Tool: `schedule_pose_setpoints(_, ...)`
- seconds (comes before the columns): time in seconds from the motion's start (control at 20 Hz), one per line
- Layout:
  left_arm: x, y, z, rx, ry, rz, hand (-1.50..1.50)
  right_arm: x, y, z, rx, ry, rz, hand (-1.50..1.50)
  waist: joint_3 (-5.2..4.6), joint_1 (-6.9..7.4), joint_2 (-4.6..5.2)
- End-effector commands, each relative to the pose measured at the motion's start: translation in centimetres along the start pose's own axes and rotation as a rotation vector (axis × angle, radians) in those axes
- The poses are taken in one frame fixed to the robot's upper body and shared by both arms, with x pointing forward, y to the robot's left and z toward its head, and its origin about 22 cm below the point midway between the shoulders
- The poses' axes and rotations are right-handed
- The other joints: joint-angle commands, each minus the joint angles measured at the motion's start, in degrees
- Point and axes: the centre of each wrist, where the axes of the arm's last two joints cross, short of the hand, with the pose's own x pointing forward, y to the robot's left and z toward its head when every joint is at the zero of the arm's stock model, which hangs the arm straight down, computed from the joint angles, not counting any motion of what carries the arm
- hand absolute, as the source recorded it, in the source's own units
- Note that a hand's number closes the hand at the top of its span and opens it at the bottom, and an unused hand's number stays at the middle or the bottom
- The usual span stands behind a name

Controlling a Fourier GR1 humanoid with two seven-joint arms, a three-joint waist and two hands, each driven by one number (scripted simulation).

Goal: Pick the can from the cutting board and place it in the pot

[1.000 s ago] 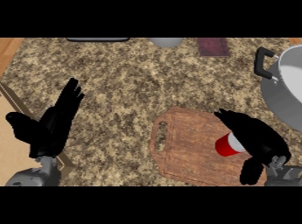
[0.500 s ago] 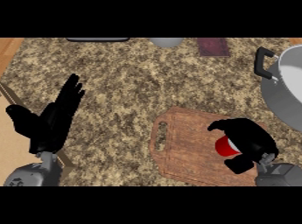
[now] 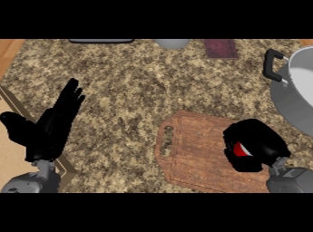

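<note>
A red can (image 3: 241,150) shows only as a small red patch between black fingers. My right hand (image 3: 256,142) is curled round it, over the right part of the wooden cutting board (image 3: 192,154). The can's base is hidden, so I cannot tell whether it still rests on the board. The silver pot (image 3: 306,90), with a black handle (image 3: 272,63) on its left, stands at the right edge, beyond the board. My left hand (image 3: 51,124) rests open at the left, fingers pointing up.
The speckled granite counter (image 3: 132,81) fills the view. A dark purple object (image 3: 221,47), a grey bowl (image 3: 172,43) and a dark flat item (image 3: 102,41) line the far edge. A tan box-like surface (image 3: 1,136) sits at the left, under my left hand.
My right hand has curled shut round the can, hiding most of it. My left hand has hardly moved.
</note>
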Motion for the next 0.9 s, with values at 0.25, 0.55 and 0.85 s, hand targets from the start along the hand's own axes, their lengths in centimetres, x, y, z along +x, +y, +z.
schedule_pose_setpoints(0.25, -0.7, 1.5, 0.4, 0.087, 0.023, 0.012, 0.00, -14.2, 1.2, 7.2, -0.248, 0.837, -0.349, 1.50, 0.13, -6.21, 0.02)
schedule_pose_setpoints(0.55, -0.9, 0.5, -0.3, 0.050, 0.007, 0.015, 0.00, -17.9, -1.6, 13.5, -0.521, 1.136, -0.314, 1.50, -0.06, -2.53, -0.16)
schedule_pose_setpoints(0.85, 1.1, 1.5, 0.4, 0.032, -0.001, 0.002, 0.00, -14.9, -5.3, 19.1, -0.724, 1.071, -0.261, 1.50, -0.05, -0.97, -0.30)
